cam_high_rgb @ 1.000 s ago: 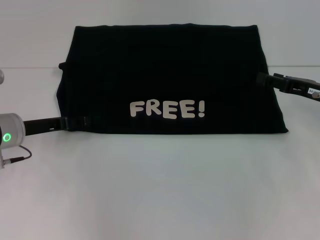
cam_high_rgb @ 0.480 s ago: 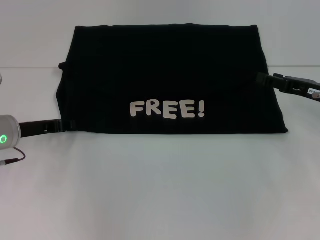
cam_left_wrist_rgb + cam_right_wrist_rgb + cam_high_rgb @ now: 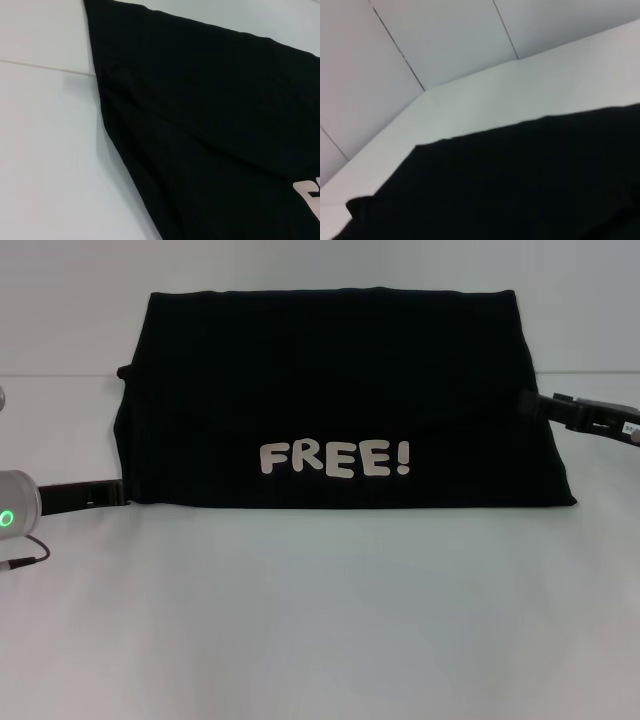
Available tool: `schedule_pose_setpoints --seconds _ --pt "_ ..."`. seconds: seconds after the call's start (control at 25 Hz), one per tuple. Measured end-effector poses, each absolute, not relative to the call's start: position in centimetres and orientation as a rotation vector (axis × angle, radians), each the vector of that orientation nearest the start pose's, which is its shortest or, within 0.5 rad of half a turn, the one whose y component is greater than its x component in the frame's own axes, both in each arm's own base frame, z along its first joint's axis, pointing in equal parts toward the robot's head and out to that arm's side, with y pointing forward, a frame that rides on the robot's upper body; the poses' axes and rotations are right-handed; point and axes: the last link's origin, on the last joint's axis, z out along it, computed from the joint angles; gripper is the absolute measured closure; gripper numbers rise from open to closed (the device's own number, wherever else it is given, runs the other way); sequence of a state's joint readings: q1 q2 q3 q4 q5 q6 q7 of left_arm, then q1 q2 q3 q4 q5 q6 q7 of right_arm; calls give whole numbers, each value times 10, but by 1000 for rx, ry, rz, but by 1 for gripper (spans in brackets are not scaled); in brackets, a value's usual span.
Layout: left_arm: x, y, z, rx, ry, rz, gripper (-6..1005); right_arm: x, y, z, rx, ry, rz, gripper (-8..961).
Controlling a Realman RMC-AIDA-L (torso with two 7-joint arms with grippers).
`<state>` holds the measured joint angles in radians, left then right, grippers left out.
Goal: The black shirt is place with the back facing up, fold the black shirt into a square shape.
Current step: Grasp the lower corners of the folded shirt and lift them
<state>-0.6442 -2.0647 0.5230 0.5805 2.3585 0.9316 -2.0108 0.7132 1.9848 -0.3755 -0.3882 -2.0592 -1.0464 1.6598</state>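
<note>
Shirt [image 3: 335,400] lies folded on bench [image 3: 320,620] – left tool [image 3: 118,492] and right tool [image 3: 527,402] at its side edges, grip state indeterminate – next fold needs both sides gripped.

Bare table [image 3: 320,620] before black shirt [image 3: 330,390]

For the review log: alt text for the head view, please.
A black shirt lies folded on a white table, white "FREE!" lettering facing up. The left gripper sits at its near left corner, the right gripper at its right edge.
</note>
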Motion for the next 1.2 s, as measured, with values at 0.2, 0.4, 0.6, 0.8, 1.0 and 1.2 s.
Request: schedule_pose_setpoints --seconds 0.2,0.4,0.6,0.8,1.0,1.2 --pt "-328 395 21 -2047 -1358 -315 993 311 417 41 -2070 1291 568 283" --pt "-325 391 27 -2100 -1339 -299 999 321 417 51 -2041 1394 437 283" --pt "-327 390 29 -2100 -1333 -281 999 326 415 47 -2043 1433 335 284" --pt "-327 391 30 -2093 -1329 -280 998 321 419 33 -2063 1388 272 283" --pt "-326 392 30 -2095 -1324 -281 998 312 425 19 -2078 1342 238 282" --pt "-326 393 32 -2089 -1320 -279 999 308 425 13 -2095 1335 226 282"
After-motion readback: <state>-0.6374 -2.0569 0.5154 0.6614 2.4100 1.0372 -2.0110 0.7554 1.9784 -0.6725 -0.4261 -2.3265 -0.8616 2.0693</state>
